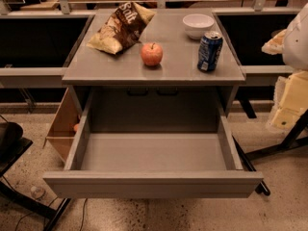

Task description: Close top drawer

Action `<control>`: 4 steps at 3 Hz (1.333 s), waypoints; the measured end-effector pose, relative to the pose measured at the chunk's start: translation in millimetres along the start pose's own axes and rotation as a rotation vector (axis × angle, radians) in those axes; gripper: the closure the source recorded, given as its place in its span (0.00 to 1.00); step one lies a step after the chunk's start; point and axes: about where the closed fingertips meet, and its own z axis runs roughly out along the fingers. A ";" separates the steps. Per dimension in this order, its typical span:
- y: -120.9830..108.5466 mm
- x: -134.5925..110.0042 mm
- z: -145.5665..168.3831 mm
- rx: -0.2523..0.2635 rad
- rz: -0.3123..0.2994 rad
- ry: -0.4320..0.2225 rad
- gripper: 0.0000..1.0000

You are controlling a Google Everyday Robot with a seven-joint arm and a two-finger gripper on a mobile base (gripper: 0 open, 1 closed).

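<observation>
The chip bag reads "Salt"

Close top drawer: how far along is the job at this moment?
Done: nothing yet. The top drawer stands pulled far out, its grey inside exposed. In hand: little. The gripper sits at the right edge of the view, apart from the drawer's front panel. Left: bring the gripper to the front panel and push the drawer in under the countertop.
</observation>
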 end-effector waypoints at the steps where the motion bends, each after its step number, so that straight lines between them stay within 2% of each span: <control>1: 1.8 0.7 1.9 0.000 -0.001 -0.005 0.00; 2: 20.2 7.2 20.6 -0.003 -0.013 -0.049 0.00; 3: 54.6 16.3 42.1 0.025 0.023 -0.101 0.19; 4: 88.4 24.4 84.0 0.043 0.060 -0.070 0.42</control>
